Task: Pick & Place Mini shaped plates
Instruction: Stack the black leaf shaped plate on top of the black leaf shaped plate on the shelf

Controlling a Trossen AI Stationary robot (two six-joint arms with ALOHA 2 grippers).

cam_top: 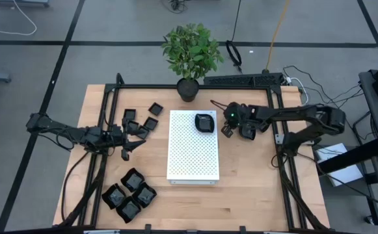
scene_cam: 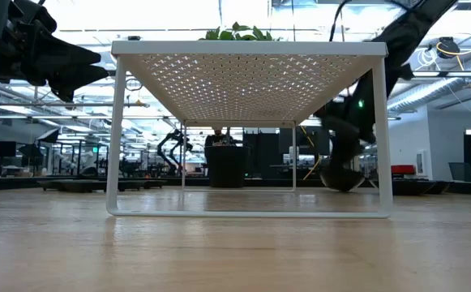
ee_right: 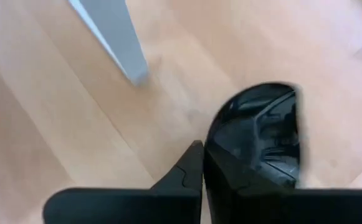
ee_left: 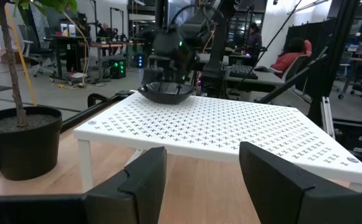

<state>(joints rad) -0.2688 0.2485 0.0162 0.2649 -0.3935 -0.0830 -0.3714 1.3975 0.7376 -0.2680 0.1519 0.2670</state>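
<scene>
1. From above, you see the white perforated board [cam_top: 193, 148] in the middle of the table [cam_top: 254, 195], with one rounded black plate [cam_top: 205, 122] lying on its far right corner. Your right gripper [cam_top: 228, 130] sits just off that corner, beside the board's right edge, over bare wood. Your left gripper [cam_top: 131, 144] waits left of the board, with small square plates [cam_top: 141, 119] scattered just beyond it and a cluster of wavy-edged plates [cam_top: 129, 194] near the table's front left. A plant pot [cam_top: 188, 90] stands behind the board.

2. At table height, the board [scene_cam: 247, 61] stands on thin white legs; the right arm [scene_cam: 344, 158] hangs low beside its right leg, and you cannot make out its fingers here.

3. In the left wrist view, the left gripper's [ee_left: 200, 180] fingers [ee_left: 140, 180] stand wide apart with nothing between them. Ahead, the rounded plate [ee_left: 166, 93] rests on the board's far corner.

4. In the right wrist view, the right gripper's [ee_right: 200, 163] fingers are pressed together, clamped on the rim of a glossy black plate [ee_right: 261, 137] above the wood, near a board leg [ee_right: 115, 34].
</scene>
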